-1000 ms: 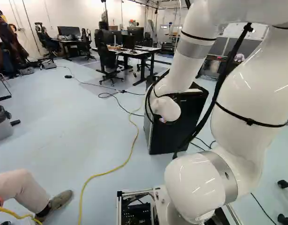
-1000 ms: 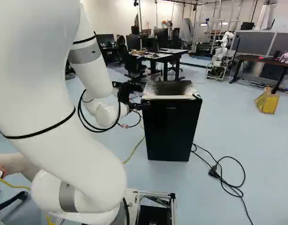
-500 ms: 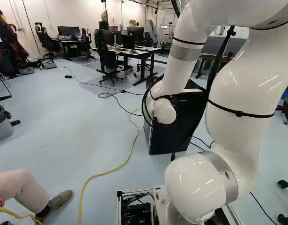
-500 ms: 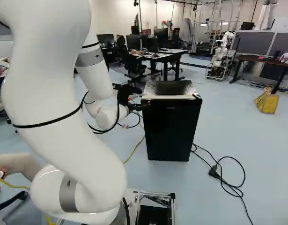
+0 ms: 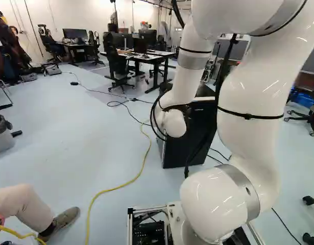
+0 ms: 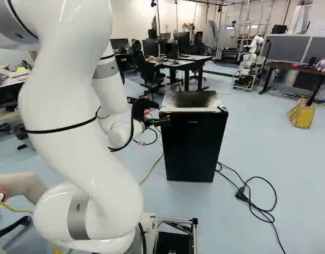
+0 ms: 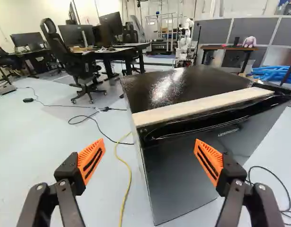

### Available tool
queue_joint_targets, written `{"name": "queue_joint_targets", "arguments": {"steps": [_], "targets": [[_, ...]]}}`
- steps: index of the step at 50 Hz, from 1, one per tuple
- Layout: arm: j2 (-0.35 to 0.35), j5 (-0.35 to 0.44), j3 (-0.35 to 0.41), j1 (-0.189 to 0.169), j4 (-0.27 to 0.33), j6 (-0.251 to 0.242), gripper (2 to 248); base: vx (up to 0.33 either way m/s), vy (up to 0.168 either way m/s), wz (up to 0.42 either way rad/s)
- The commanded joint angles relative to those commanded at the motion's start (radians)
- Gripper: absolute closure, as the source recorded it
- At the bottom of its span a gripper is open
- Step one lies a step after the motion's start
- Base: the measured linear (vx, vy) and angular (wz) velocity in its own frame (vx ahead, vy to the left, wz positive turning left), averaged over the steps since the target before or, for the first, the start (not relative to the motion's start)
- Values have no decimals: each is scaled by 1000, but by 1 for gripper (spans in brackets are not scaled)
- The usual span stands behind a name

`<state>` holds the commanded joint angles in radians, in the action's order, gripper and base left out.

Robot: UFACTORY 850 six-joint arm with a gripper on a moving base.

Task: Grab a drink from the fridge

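Observation:
Beside the top left corner of the fridge front in the right base view is my gripper (image 6: pixel 161 121). In the wrist view the gripper (image 7: pixel 149 161) stands open, orange pads wide apart with nothing gripped. The black fridge (image 6: pixel 193 145) has its door closed; a pale strip runs along the top front edge. Seen from the wrist, the fridge (image 7: pixel 183 175) lies ahead, its near side edge between the two fingers' lines and one finger in front of the door. A recessed grip shows under the strip. No drink is visible.
A yellow cable (image 5: pixel 118 187) crosses the floor beside the fridge. A black cable with a plug (image 6: pixel 241 194) lies at its other side. Desks and chairs stand behind; another robot (image 6: pixel 251 58) is farther back. A person's leg (image 5: pixel 24 204) is near the base.
The arm's upper links have swung leftward in the left base view and rightward in the right one, while the gripper has shifted only slightly by the fridge corner. The base and fridge have not moved.

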<state>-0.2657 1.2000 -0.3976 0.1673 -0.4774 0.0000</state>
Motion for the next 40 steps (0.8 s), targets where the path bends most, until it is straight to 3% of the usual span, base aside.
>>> {"name": "queue_joint_targets", "arguments": {"steps": [26, 40], "targets": [[-112, 57, -56, 41, -103, 0, 3, 0, 0, 0], [-138, 81, -80, 65, -163, 0, 3, 0, 0, 0]]}}
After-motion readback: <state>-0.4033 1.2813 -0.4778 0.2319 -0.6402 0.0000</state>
